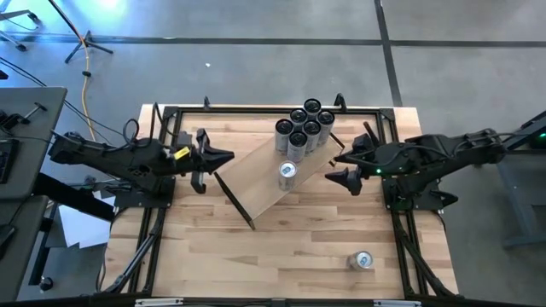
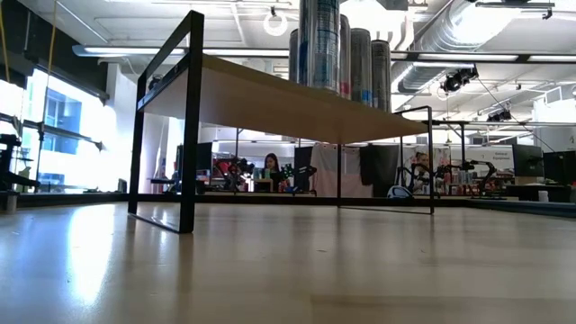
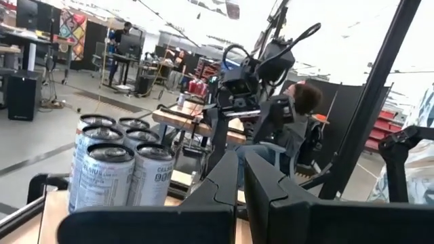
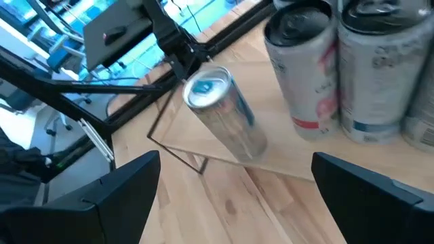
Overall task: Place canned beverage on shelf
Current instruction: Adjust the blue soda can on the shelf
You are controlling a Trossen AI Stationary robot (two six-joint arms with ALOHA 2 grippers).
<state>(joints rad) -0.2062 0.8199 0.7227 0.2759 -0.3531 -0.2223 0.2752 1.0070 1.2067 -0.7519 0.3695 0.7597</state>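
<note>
Butcher-block tabletop (image 1: 281, 247), pale shelf (image 1: 273, 181), workshop, several people

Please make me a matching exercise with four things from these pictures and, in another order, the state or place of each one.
Things:
1. left gripper
2. right gripper
3. lone can
4. group of cans

States or places:
A. on the shelf, at its far end
B. open
C. on the table, near the front
D. shut

Pairs: 1-D, 2-B, 3-C, 4-A

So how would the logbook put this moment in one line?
right gripper: open, empty | left gripper: shut | silver can: on shelf | spare can: on table
</note>
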